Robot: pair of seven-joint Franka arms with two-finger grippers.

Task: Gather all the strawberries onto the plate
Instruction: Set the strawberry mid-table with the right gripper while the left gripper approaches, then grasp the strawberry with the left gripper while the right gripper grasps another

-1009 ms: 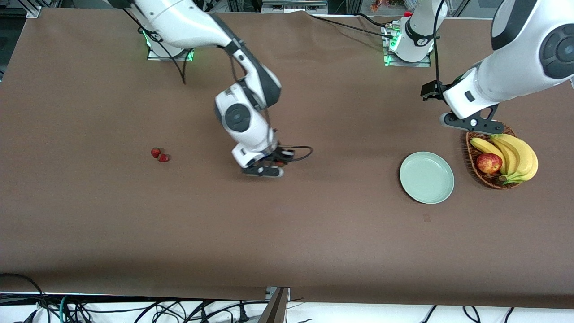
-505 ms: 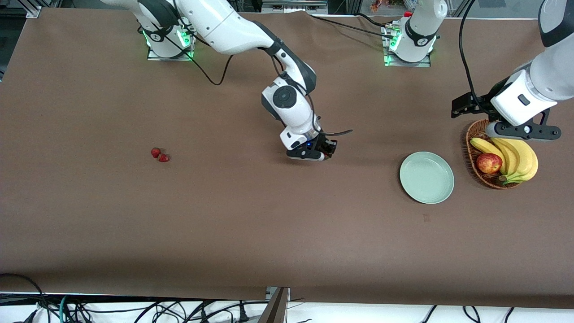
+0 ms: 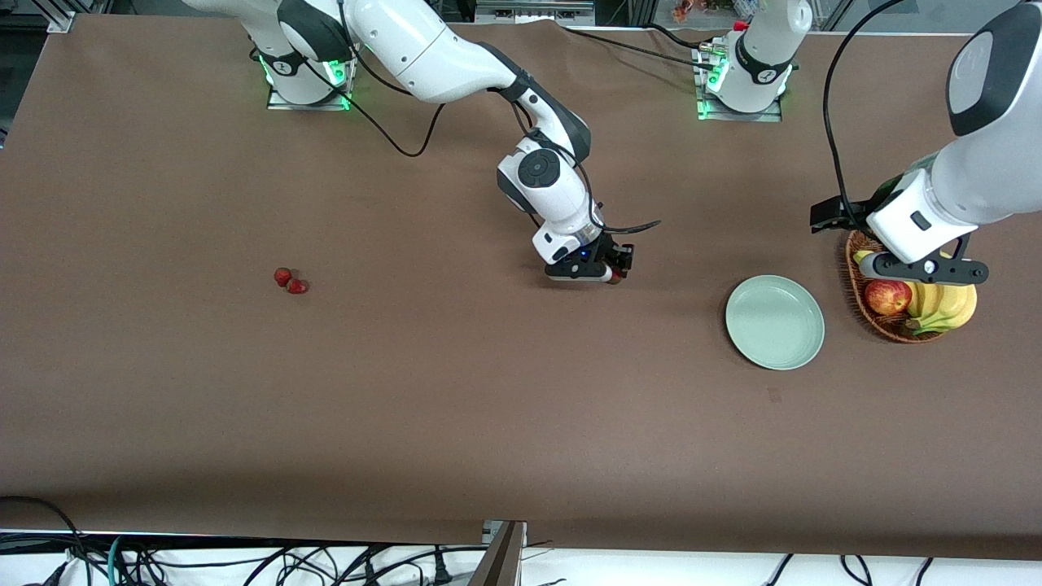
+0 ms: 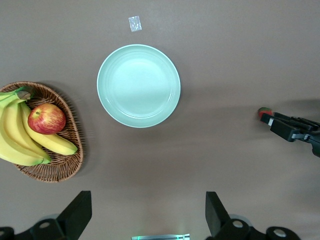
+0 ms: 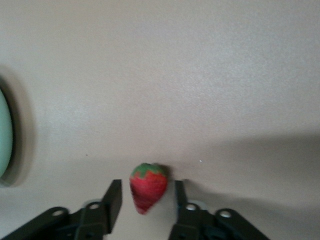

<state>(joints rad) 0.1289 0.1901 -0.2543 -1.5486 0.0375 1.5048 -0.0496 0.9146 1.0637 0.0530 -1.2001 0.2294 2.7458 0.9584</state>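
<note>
right tool [image 3: 612, 273]: fingers spreading around strawberry [image 5: 148, 186], which looks loose | you're carrying short of plate [image 3: 774, 321], toward left arm's end | left tool [image 3: 924, 268]: spread, waiting over basket [image 3: 864, 302]

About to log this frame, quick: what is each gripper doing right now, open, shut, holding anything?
Left gripper: open, empty, over the basket.
Right gripper: fingers parted, a strawberry between them; whether it is gripped cannot be told.

arms: glossy white shells, black joint bands | cables: black, looping | bases: green lights | end effectors: black
</note>
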